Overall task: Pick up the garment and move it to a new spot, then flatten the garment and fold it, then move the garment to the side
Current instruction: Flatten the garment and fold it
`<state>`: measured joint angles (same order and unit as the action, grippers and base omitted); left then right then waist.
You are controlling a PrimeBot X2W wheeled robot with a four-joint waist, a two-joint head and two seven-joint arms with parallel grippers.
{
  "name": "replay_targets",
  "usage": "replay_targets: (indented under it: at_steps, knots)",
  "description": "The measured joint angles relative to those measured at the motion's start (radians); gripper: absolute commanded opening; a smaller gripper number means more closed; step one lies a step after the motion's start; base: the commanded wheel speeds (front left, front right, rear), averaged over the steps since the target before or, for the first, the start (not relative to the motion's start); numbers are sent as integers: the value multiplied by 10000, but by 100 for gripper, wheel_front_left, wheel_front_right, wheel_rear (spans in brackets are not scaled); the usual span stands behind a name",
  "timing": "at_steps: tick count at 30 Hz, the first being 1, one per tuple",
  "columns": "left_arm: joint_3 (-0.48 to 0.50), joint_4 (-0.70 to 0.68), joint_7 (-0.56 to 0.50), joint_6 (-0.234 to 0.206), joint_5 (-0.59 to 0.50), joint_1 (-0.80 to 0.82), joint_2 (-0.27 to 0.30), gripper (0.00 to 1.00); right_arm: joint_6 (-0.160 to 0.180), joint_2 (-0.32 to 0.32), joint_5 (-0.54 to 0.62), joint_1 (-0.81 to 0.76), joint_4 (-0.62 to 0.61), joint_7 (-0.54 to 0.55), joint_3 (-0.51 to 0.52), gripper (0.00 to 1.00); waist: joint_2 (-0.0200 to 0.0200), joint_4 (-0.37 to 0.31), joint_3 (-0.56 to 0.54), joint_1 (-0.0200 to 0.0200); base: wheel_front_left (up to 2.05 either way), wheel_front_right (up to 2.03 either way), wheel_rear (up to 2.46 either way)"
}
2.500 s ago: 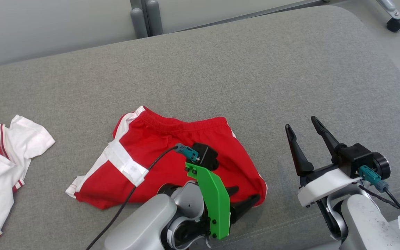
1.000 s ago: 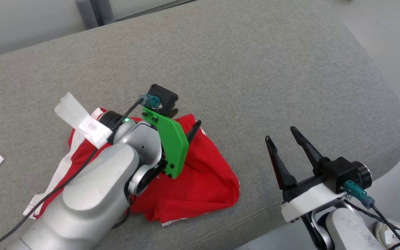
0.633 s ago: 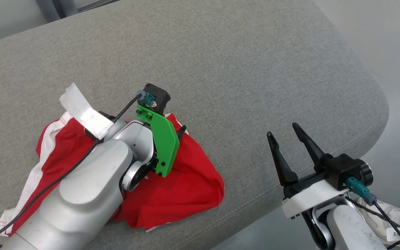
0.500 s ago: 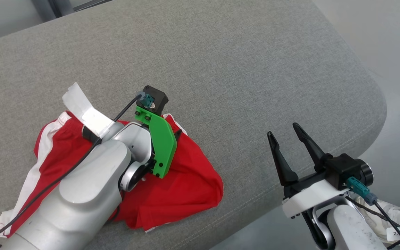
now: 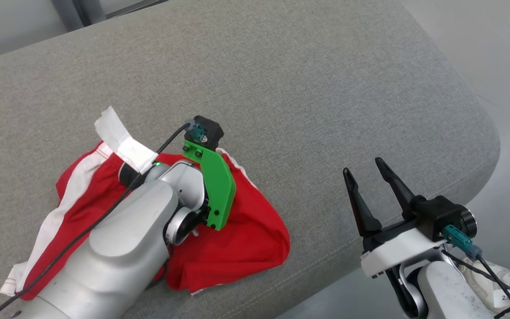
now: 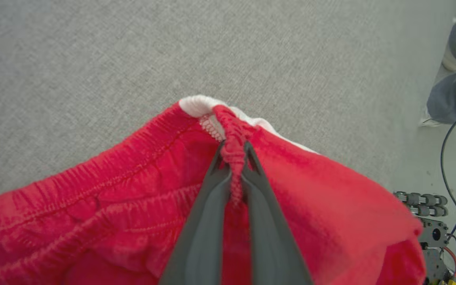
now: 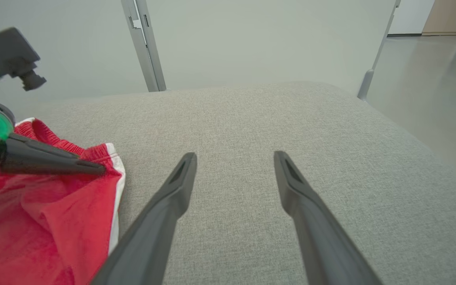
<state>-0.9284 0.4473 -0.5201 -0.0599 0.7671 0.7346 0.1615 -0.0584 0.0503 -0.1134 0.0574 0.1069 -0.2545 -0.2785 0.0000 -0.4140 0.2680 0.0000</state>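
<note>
- The shorts [image 5: 241, 239] are red, with white side stripes and a gathered elastic waistband. They lie crumpled on the grey cushion [image 5: 326, 88], near its front edge.
- The left gripper [image 6: 234, 149] is pinched tight on a fold of the waistband by the white-striped corner, bunching it into a ridge. Its arm reaches across the shorts.
- The right gripper [image 5: 362, 166] hovers well apart from the shorts, with its fingers spread wide and holding nothing.

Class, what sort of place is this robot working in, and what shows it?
Probably an indoor lab or test room: a grey upholstered bench, loose cables on a bare floor, and metal posts against plain walls.
</note>
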Motion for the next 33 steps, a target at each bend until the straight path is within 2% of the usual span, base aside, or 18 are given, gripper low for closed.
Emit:
replay_targets:
  at_steps: [5,13,21,24,29,33]
  knots:
    - [915,-506,857,-2,230,585,-500,0,69,-10,-29,-44,92,0,94,100,0,186,-131,0,0,0,0]
    - [2681,-750,2602,-17,119,2509,-176,0,-33,-13,-21,-59,328,0,-127,100,0,366,-612,0,0,0,0]
    - [3494,-1248,3983,-25,56,3699,-573,0,-44,42,-21,-267,259,0,69,100,0,605,-982,0,0,0,0]
    - [3405,-1206,4157,42,265,3151,-623,0,-40,94,-21,-269,182,0,226,100,0,768,-943,0,0,0,0]
    - [2918,-995,4272,54,773,586,-803,0,-31,125,-21,-304,102,0,343,100,0,1106,-814,0,0,0,0]
    - [2723,-834,4608,82,965,-1153,-642,0,-33,228,12,-299,25,0,385,100,0,1440,-679,0,0,0,0]
